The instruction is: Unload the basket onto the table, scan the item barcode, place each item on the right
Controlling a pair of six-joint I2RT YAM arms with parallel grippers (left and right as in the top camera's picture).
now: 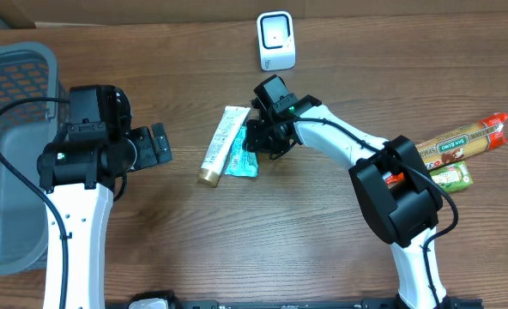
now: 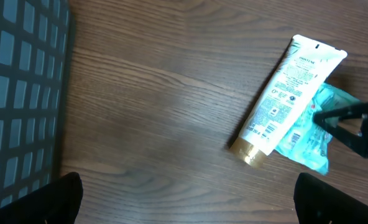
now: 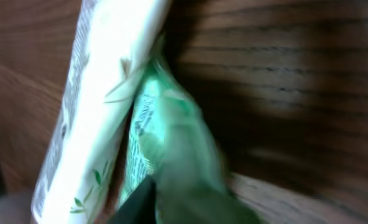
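Nearest to us, at the 6 o'clock edge of the brown wooden table (image 1: pixel 323 257), both arms rise from their bases. The left arm leans toward 12 o'clock and stops on the 9 o'clock side of the table. There the left gripper (image 1: pixel 157 144) is released, with its jaws spread wide and pointing toward 3 o'clock. We see only bare wood between them in the left wrist view. At its 9 o'clock a grey mesh basket (image 1: pixel 14 50) sits against the table's edge.

The right arm reaches from 5 o'clock toward 11 o'clock, into the middle of the table. The right gripper (image 1: pixel 254 144) is clenched on a teal plastic packet (image 1: pixel 239 165). In the left wrist view its dark fingertips meet on the packet's 3 o'clock edge, and in the right wrist view the film bunches up close to the lens. We cannot tell whether the packet has left the wood.

The packet lies at the table's centre. On its 9 o'clock side it touches a white plastic tube with a gold cap (image 1: pixel 218 146), which seems to overlap it slightly. The tube lies tilted, with its cap toward 7 o'clock and its crimped end toward 1 o'clock.

Well apart at 3 o'clock, beyond the right arm's elbow, lie a long gold-and-red snack packet (image 1: pixel 464 142) and, just beside it at its 6 o'clock, a small green snack packet (image 1: pixel 451 178).

Farthest away, at 12 o'clock near the far edge, a white barcode scanner (image 1: pixel 276 40) stands upright, apart from the packet.
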